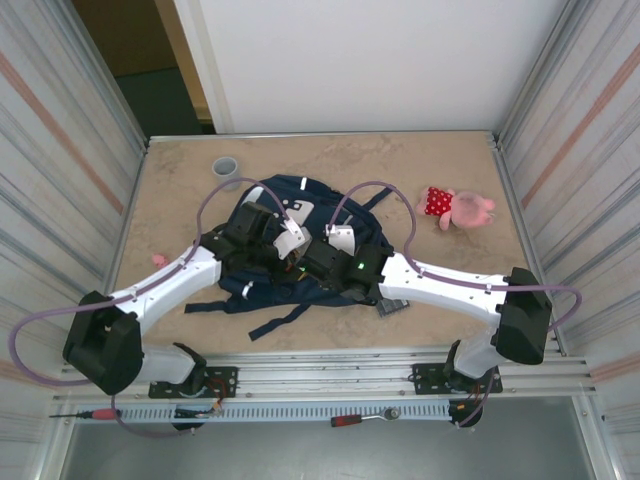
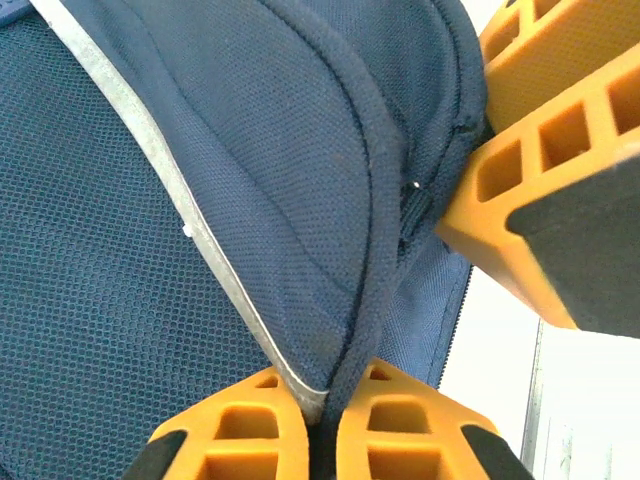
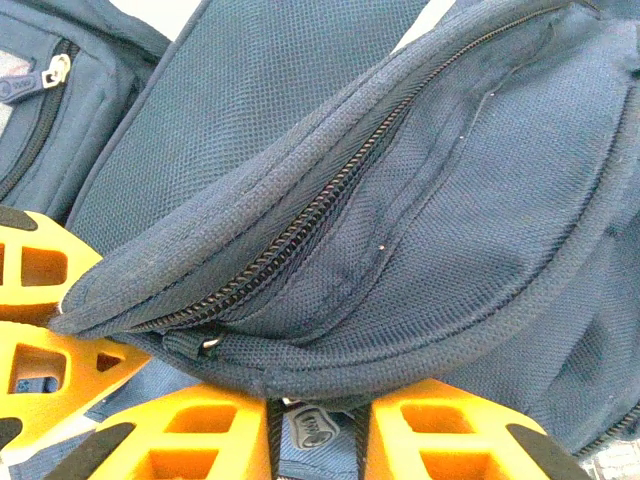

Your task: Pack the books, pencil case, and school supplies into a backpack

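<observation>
The navy backpack (image 1: 300,215) lies in the middle of the table, with both arms reaching over it. My left gripper (image 2: 322,400) is shut on a fold of the backpack (image 2: 300,200), pinching the seam and pale stripe. My right gripper (image 3: 318,420) stands at the edge of the backpack (image 3: 420,200), below a zipper line, its jaws narrowly apart. A zipper pull (image 3: 318,435) sits in that gap; whether the pads press on it does not show. One dark grey school supply (image 1: 392,307) lies under my right forearm. The books and the pencil case are out of view.
A pink and red plush toy (image 1: 455,208) lies at the back right, and a grey cup (image 1: 226,170) stands at the back left. A small pink object (image 1: 158,261) rests near the left curtain. Dark straps (image 1: 265,318) trail toward the front edge. Striped curtains close in both sides.
</observation>
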